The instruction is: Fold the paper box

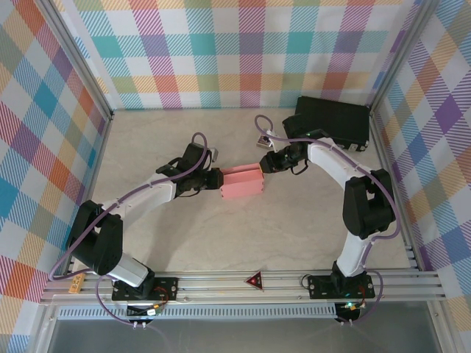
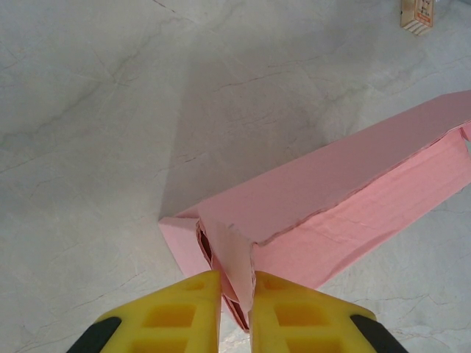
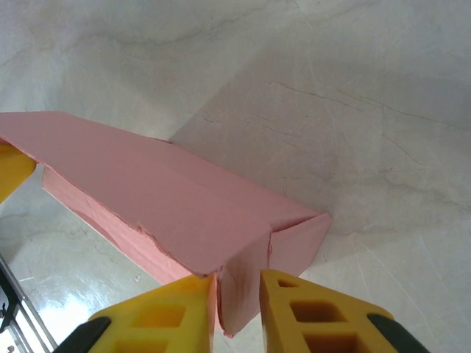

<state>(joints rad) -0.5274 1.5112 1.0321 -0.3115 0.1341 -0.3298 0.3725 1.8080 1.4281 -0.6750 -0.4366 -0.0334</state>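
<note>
Yellow-fingered left gripper (image 2: 235, 283) part open around one end flap of the salmon-pink thin-cardboard paper box (image 1: 243, 181), at the middle of the pale marbled table (image 1: 221, 243) between the arms; yellow-fingered right gripper (image 3: 239, 283), jaws slightly parted around the opposite end flap. Risk: with both ends loose, any pull from the left may drag or twist the box, letting the flap spring open or creasing the card.

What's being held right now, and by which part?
Nothing clearly: left gripper straddles one end flap of the box; right gripper straddles the other end flap, grip unclear.
</note>
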